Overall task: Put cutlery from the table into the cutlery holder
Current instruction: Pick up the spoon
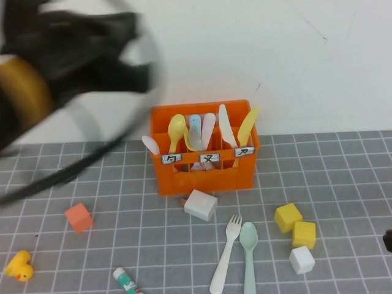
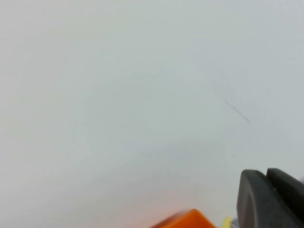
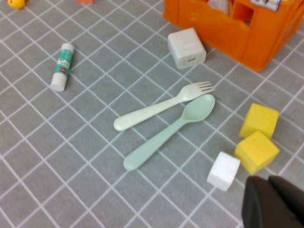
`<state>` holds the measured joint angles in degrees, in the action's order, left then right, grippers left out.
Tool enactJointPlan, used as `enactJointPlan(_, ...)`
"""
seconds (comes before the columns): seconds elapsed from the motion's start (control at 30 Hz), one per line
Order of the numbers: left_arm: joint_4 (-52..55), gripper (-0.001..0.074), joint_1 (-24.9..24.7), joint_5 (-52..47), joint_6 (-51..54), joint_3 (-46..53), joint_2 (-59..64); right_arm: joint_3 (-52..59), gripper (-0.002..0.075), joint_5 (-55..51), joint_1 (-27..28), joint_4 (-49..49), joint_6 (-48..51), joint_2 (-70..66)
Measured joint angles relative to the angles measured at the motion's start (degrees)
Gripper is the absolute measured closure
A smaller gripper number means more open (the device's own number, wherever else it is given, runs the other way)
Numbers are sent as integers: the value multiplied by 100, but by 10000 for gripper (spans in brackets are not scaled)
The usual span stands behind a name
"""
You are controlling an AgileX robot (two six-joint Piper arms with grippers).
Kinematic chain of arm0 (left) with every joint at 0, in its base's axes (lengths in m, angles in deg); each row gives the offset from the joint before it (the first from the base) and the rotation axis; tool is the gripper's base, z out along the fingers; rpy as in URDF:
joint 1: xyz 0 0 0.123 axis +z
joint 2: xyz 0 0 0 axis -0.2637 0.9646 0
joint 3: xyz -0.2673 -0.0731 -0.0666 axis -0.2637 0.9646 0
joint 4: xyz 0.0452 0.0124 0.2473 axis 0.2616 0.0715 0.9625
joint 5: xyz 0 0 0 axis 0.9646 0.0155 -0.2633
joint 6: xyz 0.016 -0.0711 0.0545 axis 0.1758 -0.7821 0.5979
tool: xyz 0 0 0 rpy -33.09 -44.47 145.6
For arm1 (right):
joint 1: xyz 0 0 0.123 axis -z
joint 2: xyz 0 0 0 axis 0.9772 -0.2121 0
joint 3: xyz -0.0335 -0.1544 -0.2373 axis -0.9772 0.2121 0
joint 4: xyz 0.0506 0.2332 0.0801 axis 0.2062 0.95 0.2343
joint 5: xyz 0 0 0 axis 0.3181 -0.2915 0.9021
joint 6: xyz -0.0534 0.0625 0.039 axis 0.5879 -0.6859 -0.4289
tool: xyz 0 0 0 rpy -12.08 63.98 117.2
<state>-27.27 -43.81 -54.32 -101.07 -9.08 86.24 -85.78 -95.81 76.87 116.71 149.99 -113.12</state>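
My left pincer (image 2: 270, 199) hung above the orange holder (image 1: 205, 174); my right pincer (image 3: 273, 204) hovered near the fork (image 3: 161, 107) and spoon (image 3: 171, 133) on the surface (image 3: 57, 156); both were shut on nothing.

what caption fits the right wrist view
White fork and mint spoon lie side by side on the table near the orange cutlery holder.

The left arm (image 1: 67, 67) is raised high at the upper left of the high view, a blurred black and yellow mass trailing a dark cable, with its wrist lifted well above the surface. Of the left gripper (image 2: 273, 202) only a dark finger edge shows in its own wrist view, facing a pale wall, and the gripper is shut on nothing. The right gripper (image 3: 275, 204) hangs low at the near right, a dark sliver at the high view's right edge (image 1: 388, 240), its fingers likewise shut on nothing.
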Motion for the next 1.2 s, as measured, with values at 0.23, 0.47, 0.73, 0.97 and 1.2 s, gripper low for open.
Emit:
enactJointPlan(0.23, -70, 734, 0, -1775, -46, 1456, -2413, -261, 729, -326, -45, 90, 8, -665)
enactJointPlan(0.47, -828, 734, 0, -3567, 461, 2458, -4520, -830, 728, 104, -979, -292, -401, -1927)
enactJointPlan(0.73, -2022, 734, 0, -4084, 1445, 2821, -5062, -1914, 728, 1294, -3090, -2607, -3220, -3687)
enactJointPlan(0.97, -2140, 734, 0, -3625, 1650, 3314, -4859, -2472, 728, 2014, -3928, -3937, -5462, -5113)
enactJointPlan(1.2, -2095, 734, 0, -3464, 1663, 3609, -4922, -2625, 578, 2260, -3940, -4119, -6478, -6058)
